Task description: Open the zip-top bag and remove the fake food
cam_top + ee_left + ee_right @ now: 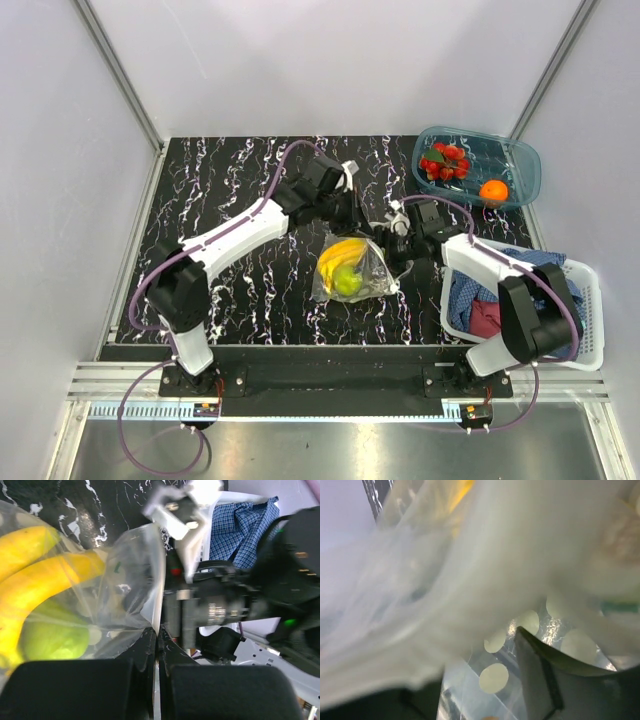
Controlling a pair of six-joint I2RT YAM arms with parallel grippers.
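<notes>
Top view: the zip-top bag [368,272] sat at the centre of the black marbled tabletop [225,170], well apart from the other containers. Inside it lay a bunch of yellow bananas [338,254] and, at the bunch's 6 o'clock, a green round fruit [348,283]. The left pincer [368,222] met the bag's upper edge at 12 o'clock. The right pincer [396,243] stood at the bag's 2 o'clock, just beside the left one.

Left wrist view: the left pincer [156,639] was clenched on a thin fold of the bag's film [131,575], its two black fingers [132,652] pressed together on it.

Right wrist view: blurred bag plastic with pale round dots [494,678] filled the frame beside one finger [540,680]. Whether the right pincer gripped the film cannot be told.

A teal translucent tray [527,160] at the tabletop's 1 o'clock held a red berry cluster [443,161] and an orange [492,190]. A white slatted basket [592,305] at 4 o'clock held a blue checked cloth [465,293] and a red cloth [487,318].
</notes>
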